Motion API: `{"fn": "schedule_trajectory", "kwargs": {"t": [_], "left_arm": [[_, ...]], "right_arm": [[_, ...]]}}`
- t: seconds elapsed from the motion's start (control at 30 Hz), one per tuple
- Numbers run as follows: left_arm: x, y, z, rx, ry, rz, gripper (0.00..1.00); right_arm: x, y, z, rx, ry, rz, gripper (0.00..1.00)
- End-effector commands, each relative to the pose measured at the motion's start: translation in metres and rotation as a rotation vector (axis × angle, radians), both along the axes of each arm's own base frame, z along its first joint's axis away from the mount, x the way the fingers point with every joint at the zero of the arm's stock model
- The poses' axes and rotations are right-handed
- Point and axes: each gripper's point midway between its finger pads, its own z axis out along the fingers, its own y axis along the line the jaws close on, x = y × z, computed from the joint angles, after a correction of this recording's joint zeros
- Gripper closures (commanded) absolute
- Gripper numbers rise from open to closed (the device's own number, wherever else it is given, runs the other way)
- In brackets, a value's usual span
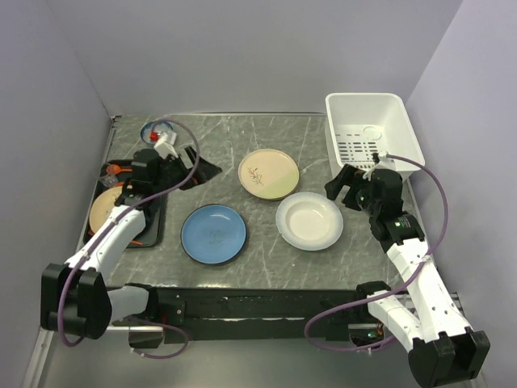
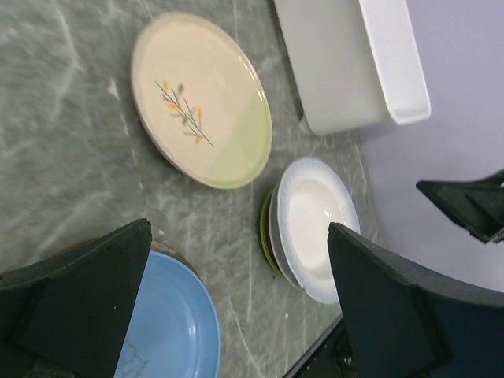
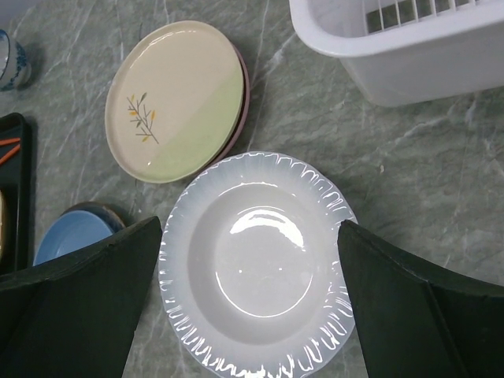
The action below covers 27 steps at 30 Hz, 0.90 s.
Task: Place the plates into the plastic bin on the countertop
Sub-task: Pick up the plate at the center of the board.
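Now the right claw (image 3: pixel 250 228) hangs wide open, empty, over the round white fluted plate (image 3: pixel 256 272) lying on the grey marble-look table (image 3: pixel 394 173) near the white slotted plastic bin (image 3: pixel 409 55), so picking it up likely needs a descent onto its rim; the left claw (image 2: pixel 236 236) gapes too.

Plain pale lilac walls (image 1: pixel 242 48) enclose the scene at back, left and right.

Blue plate (image 1: pixel 214 234), white fluted plate (image 1: pixel 309 221), cream-and-green sprig plate (image 1: pixel 268 174), white bin (image 1: pixel 365 99), grey veined countertop (image 1: pixel 242 137)
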Motion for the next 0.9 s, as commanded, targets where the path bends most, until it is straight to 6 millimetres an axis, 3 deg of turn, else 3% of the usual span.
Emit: {"fn": "schedule_trajectory", "kwargs": {"t": [0.0, 0.27, 0.87], "left_arm": [[-0.007, -0.038, -0.001, -0.014, -0.013, -0.100, 0.01], [-0.024, -0.103, -0.025, -0.029, 0.058, -0.248, 0.03], [-0.048, -0.189, -0.072, -0.011, 0.164, -0.418, 0.17]], "right_arm": [[-0.002, 0.005, -0.002, 0.003, -0.003, 0.034, 0.00], [-0.004, 0.007, -0.006, 0.006, 0.000, 0.046, 0.00], [-0.009, 0.008, -0.021, 0.019, 0.050, 0.045, 0.00]]}}
